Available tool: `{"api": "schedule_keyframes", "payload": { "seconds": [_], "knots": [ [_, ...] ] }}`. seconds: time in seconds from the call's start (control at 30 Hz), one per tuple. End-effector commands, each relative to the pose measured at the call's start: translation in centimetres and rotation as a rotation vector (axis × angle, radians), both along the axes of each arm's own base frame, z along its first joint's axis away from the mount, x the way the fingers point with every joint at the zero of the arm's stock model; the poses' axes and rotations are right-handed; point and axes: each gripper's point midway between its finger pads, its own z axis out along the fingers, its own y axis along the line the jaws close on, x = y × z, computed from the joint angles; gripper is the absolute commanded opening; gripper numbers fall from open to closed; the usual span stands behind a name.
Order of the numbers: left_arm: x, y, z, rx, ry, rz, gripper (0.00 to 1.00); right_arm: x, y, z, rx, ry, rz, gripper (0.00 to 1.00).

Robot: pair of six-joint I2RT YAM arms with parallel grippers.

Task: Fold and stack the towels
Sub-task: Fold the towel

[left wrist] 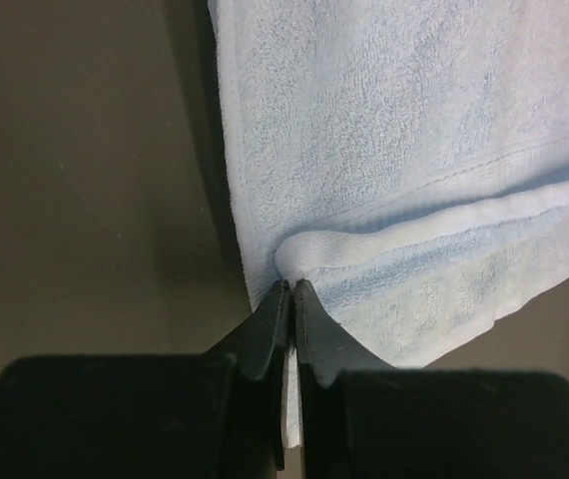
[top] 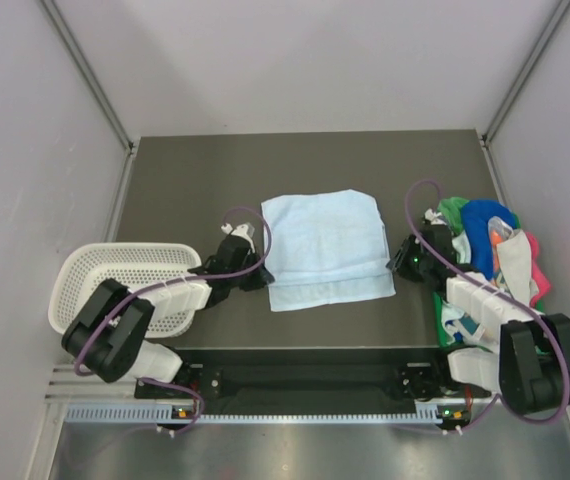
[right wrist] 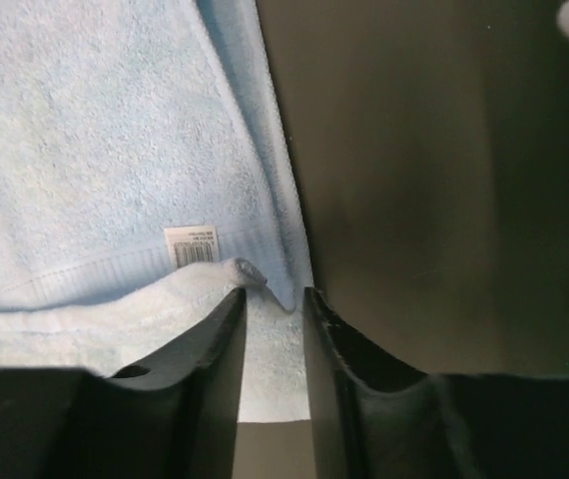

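1. Overhead, the pale blue towel (top: pixel 325 245) lies folded mid-table (top: pixel 185 180). The left gripper (top: pixel 255 268) and right gripper (top: pixel 403 262) sit at its near corners, probably so a fold travels evenly. The other towels (top: pixel 490 240) are heaped at the right.
2. Left wrist: the jaws are pinched together on the towel's doubled edge (left wrist: pixel 309 261), holding the layers aligned.
3. Right wrist: the jaws stand apart astride the corner (right wrist: pixel 250 271), gripping nothing.

basket (top: pixel 115 262): 1 | pale blue towel (top: pixel 325 245): 1 | heaped towels (top: pixel 485 228): several (count unclear)
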Motion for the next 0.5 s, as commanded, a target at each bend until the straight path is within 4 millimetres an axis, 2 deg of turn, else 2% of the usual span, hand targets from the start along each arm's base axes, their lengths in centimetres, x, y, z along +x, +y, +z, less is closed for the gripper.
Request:
{"api": "schedule_keyframes", "payload": {
  "seconds": [0.0,0.03,0.13,0.23,0.37,0.43,0.47],
  "knots": [
    [0.9,-1.1,2.2,-0.07,-0.069,-0.007,0.08,1.3,0.6,2.2,0.014,-0.094,0.012,0.29],
    [0.7,-1.1,2.3,-0.067,-0.066,-0.011,0.18,1.1,0.5,2.2,0.011,-0.094,0.007,0.35],
    [0.5,-1.0,3.2,-0.075,-0.078,-0.021,0.28,0.9,0.2,2.6,0.004,-0.099,-0.001,0.38],
    [0.1,-1.0,4.1,-0.078,-0.087,-0.038,0.33,0.6,0.2,3.2,0.014,-0.112,-0.01,0.4],
    [-0.3,-0.8,5.7,-0.079,-0.104,-0.05,0.34,0.7,-0.1,4.6,0.012,-0.145,-0.022,0.43],
    [0.3,-0.6,6.9,-0.076,-0.132,-0.032,0.34,0.9,-0.3,4.9,-0.002,-0.146,-0.031,0.43],
    [0.3,-0.1,6.6,-0.044,-0.116,-0.014,0.34,1.0,-0.4,5.0,-0.006,-0.146,-0.032,0.43]
  ]
}}
